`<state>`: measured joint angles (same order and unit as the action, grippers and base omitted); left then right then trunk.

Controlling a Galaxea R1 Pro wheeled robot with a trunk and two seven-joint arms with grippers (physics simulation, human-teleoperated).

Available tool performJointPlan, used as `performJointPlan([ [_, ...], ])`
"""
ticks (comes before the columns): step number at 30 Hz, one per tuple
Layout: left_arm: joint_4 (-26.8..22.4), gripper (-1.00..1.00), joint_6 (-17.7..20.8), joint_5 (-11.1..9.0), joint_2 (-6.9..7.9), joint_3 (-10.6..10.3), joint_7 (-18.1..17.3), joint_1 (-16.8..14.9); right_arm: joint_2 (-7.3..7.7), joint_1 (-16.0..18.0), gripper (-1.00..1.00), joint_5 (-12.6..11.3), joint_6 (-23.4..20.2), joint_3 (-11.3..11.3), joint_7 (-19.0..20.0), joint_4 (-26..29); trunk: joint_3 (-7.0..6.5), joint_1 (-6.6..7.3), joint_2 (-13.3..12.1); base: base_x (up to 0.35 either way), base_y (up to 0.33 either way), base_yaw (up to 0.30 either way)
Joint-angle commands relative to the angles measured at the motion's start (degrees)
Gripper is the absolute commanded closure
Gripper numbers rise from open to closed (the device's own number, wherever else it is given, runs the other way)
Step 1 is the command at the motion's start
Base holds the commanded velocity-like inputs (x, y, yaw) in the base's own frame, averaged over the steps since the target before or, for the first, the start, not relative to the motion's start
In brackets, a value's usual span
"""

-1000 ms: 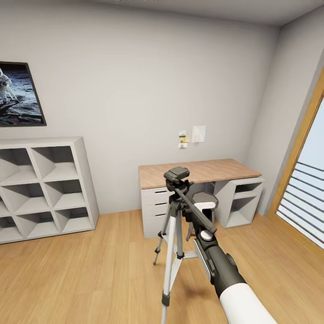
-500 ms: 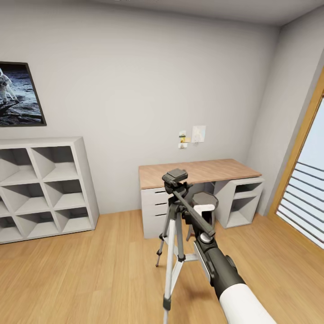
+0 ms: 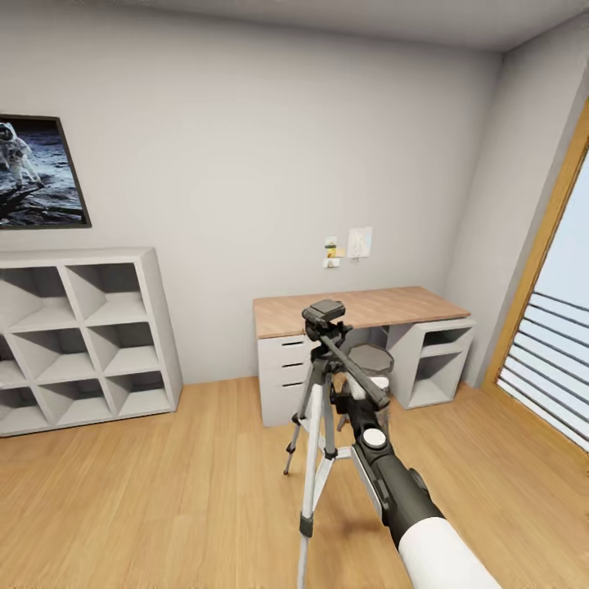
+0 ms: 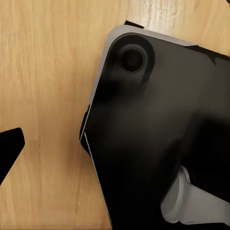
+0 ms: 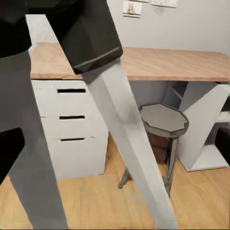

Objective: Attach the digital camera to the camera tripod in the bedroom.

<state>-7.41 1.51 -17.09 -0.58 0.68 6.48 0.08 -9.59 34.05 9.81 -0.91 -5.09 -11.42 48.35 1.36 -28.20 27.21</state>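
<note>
**Mia:** What room is this?

**Ben:** A bedroom with smooth light grey walls [image 3: 245, 164] and a shiny floor of light wood planks [image 3: 164, 491]. There is a big white shelf of square boxes [image 3: 78, 335], a white desk with a flat wood tabletop [image 3: 360, 308], and a small round grey metal stool [image 5: 161, 120] beside its drawers.

**Mia:** Where is the stand?

**Ben:** The tall tripod with silver metal legs and a dark grey head [image 3: 321, 384] is on the floor in front of the desk. A long thin handle sticks out from its head toward the robot.

**Mia:** And the little black camera?

**Ben:** I cannot find it. The flat top of the tripod looks bare, so I think the job is not done.

**Mia:** What is the robot doing?

**Ben:** Its round black and white right arm [image 3: 393, 483] reaches up close by the tripod's legs. I cannot tell if the right fingers or the left fingers are spread or pinched.

**Mia:** What comes next?

**Ben:** I guess the camera must be set straight on the tripod's top, gently, so the thin legs do not tip.
</note>
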Motion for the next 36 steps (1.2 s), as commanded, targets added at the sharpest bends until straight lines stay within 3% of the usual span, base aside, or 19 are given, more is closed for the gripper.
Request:
performJointPlan([
  [1, -0.1, -1.0, 0.2, -0.3, -0.02, 0.0, 0.2, 0.0, 0.01, 0.1, -1.0, 0.5, 0.2, -0.1, -0.4, -0.5, 0.12, 0.0, 0.1, -0.317, 0.0, 0.0],
  [8, -0.1, -1.0, 0.2, -0.3, -0.03, 0.0, 0.2, 0.0, 0.02, 0.1, -1.0, 0.5, 2.0, -0.1, -0.4, -3.7, 0.12, 0.0, 0.1, -0.326, 0.0, 0.0],
  [13, -0.1, -1.0, 0.2, -0.2, -0.03, 0.0, 0.2, 0.0, 1.29, 0.1, -1.0, 0.4, 3.6, -0.1, -0.4, -6.2, 0.12, 0.0, 0.1, -0.332, 0.0, 0.0],
  [31, -0.1, -1.0, 0.2, -0.2, -0.03, 0.0, 0.2, 0.0, 2.42, 0.1, -1.0, 0.3, 3.7, 1.4, -0.4, -7.3, 0.12, 0.0, 0.1, -0.334, 0.0, 0.0],
  [36, -0.1, -1.0, 0.2, -0.4, 0.2, 0.3, -0.1, 0.0, 4.05, -1.6, -1.0, 0.7, 2.1, 1.8, -1.3, -8.9, 0.12, 0.0, 0.1, 0.0, 0.0, 0.0],
])
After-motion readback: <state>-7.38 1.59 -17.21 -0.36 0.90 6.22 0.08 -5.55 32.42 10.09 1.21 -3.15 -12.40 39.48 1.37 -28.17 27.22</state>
